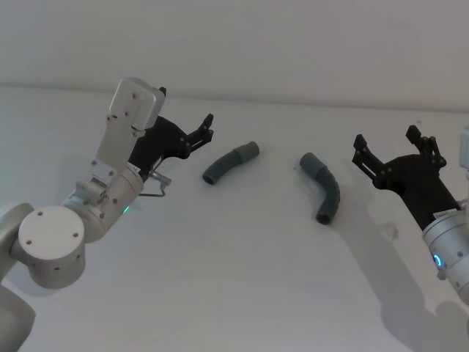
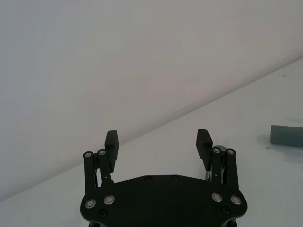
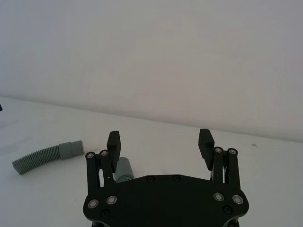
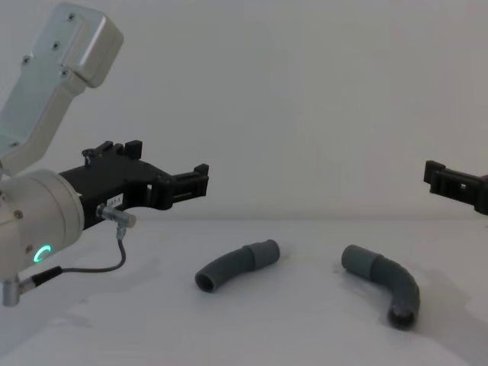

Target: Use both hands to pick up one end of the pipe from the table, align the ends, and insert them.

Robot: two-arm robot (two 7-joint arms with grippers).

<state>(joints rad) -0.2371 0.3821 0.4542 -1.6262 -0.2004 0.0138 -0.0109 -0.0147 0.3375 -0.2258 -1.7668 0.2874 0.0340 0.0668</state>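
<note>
The fingers (image 2: 112, 142) of the left gripper (image 2: 158, 139) are spread wide with nothing between them. The right gripper (image 3: 159, 138) is also spread wide and holds nothing. In the chest view both grippers hang above the counter (image 1: 242, 293), the left one at the left side and the right one at the right edge, and neither touches a pipe.

Two bent grey pipe pieces lie flat on the counter between the grippers. The left pipe piece (image 1: 229, 163) lies near the left gripper's fingertips but apart from them, with its smooth cuff toward the middle. The right pipe piece (image 1: 322, 185) lies near the right gripper, also apart, with one cuff toward the middle and its open end toward the robot. The two inner cuffs are near each other but do not touch.
</note>
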